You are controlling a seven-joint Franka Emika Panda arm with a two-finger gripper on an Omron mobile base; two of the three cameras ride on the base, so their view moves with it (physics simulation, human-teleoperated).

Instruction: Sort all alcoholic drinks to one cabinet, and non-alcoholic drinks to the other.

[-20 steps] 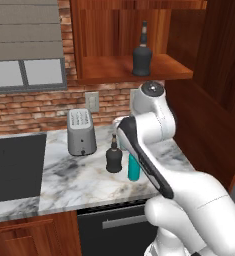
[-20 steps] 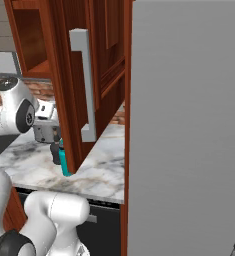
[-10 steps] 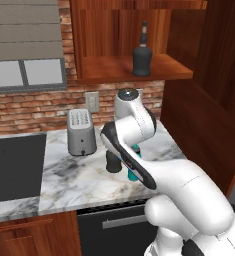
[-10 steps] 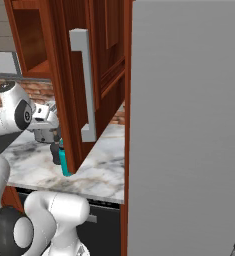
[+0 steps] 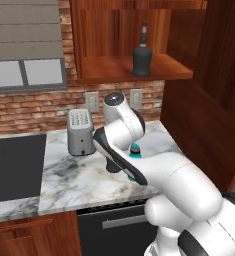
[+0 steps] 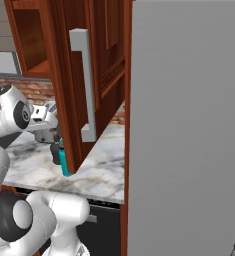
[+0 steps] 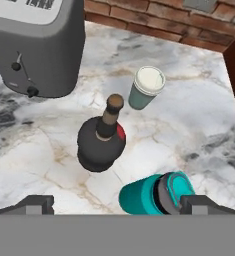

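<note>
While I look down through the hand view, the black bottle (image 7: 101, 142) stands upright on the white marble counter (image 7: 199, 125), right in the middle. The teal bottle (image 7: 156, 194) is at five o'clock from it, close to my right finger tip. The green cup (image 7: 145, 87) with the white lid is at one o'clock, and the grey toaster (image 7: 39, 45) at eleven o'clock. My gripper (image 7: 116, 204) hangs above with its jaws wide apart, holding nothing. Another black bottle (image 5: 142, 55) sits on the wide cabinet's shelf (image 5: 114, 70), above the brick wall (image 5: 34, 107).
</note>
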